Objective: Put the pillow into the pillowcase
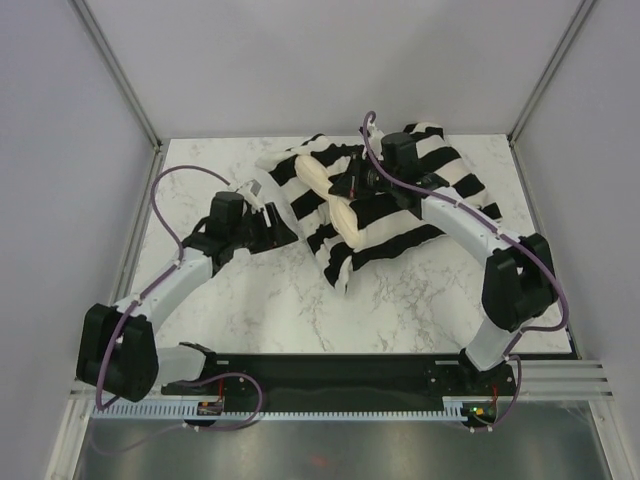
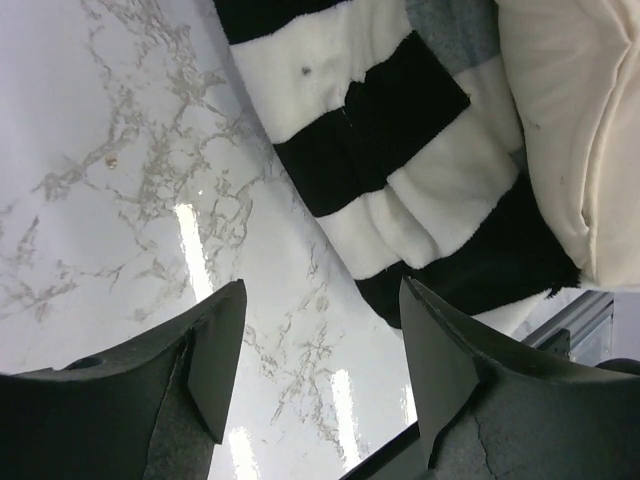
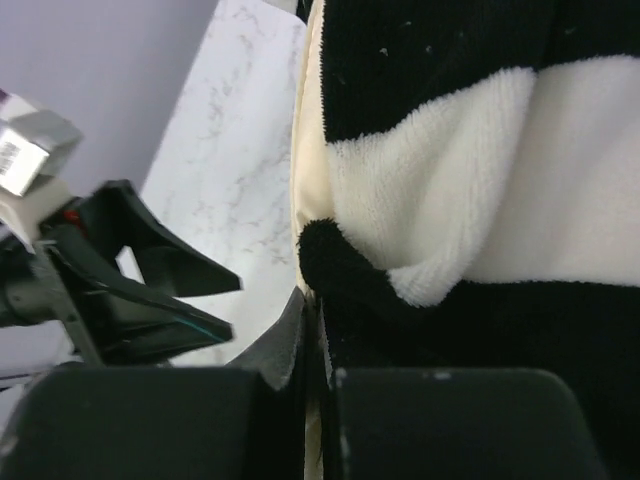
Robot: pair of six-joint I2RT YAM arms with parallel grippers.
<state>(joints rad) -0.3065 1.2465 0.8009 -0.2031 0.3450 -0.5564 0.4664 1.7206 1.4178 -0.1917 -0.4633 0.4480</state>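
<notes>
The striped pillowcase (image 1: 420,195) lies crumpled at the back middle of the table. The cream pillow (image 1: 318,180) sticks out of its left side. My right gripper (image 1: 350,188) is down on that exposed part. In the right wrist view it (image 3: 318,300) is shut on a thin cream edge of the pillow (image 3: 305,180), with the pillowcase (image 3: 450,200) pressed against its right finger. My left gripper (image 1: 283,228) is open and empty just left of the bundle. In the left wrist view it (image 2: 322,290) hovers over bare table, the pillowcase (image 2: 400,150) and pillow (image 2: 570,120) just beyond.
The marble table (image 1: 250,300) is fenced by grey walls and metal posts at left, right and back. A black base strip (image 1: 330,370) runs along the near edge. The left gripper's fingers (image 3: 150,280) show close by in the right wrist view.
</notes>
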